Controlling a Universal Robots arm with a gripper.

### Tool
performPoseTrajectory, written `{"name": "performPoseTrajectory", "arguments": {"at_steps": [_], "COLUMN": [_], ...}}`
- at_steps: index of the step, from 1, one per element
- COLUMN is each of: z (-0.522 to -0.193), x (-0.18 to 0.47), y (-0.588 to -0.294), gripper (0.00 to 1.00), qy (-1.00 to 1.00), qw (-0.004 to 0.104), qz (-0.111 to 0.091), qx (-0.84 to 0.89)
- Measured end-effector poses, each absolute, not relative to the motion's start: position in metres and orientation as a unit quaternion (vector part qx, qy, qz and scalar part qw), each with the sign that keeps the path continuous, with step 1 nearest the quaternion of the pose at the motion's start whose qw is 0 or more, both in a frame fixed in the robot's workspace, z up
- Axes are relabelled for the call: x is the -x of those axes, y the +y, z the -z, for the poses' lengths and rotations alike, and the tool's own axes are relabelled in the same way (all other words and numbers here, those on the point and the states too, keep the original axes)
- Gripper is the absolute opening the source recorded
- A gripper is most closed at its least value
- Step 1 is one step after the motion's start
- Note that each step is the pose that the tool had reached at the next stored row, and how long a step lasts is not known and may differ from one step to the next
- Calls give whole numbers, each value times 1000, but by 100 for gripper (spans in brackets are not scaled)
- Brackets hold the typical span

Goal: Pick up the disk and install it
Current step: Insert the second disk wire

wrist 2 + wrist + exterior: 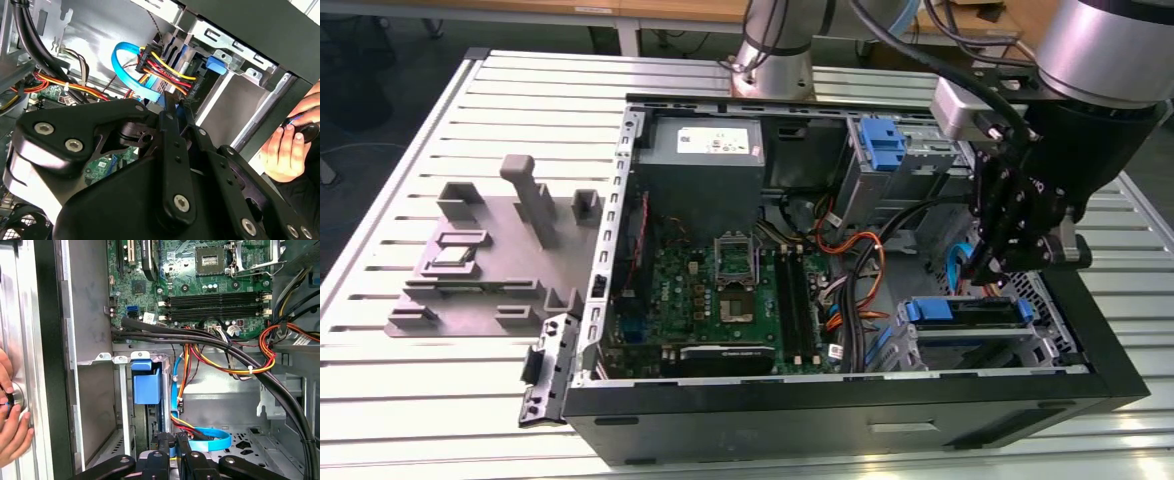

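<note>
The disk (970,313) sat in the drive bay at the front corner of the open computer case (854,420), on the exterior view's right: a dark slab edged by its blue plastic carrier, with red, yellow and blue cables (165,75) plugged into its end. The gripper (176,106) hung just above it, fingers (180,442) nearly together, gripping something. A person's hand (287,145) rested outside the case.

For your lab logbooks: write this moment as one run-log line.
gripper: inside case, above drive bay | fingers: shut, holding something | disk: seated in bay | hand: outside case
</note>
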State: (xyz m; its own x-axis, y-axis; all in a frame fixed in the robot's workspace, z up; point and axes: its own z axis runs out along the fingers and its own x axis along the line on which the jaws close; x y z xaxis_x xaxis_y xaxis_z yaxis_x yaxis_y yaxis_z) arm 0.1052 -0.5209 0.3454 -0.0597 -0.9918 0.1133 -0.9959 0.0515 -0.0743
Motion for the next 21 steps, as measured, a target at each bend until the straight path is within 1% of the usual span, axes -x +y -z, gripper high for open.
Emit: {"name": "performPoseTrajectory", "arguments": {"at_steps": [4,6,7,16,21], "z": [-345,-345,-345,-345,-344], "x": [-105,-105,-105,-102,-99], "y": [-521,-521,-521,-526,-531], "gripper": [20,19,16,16,16], "qy": [-725,-725,-725,-722,-719], "qw": [16,16,16,15,11], "qz": [-66,-66,-66,-67,-70], "qx": [-685,-685,-685,-689,-692]}}
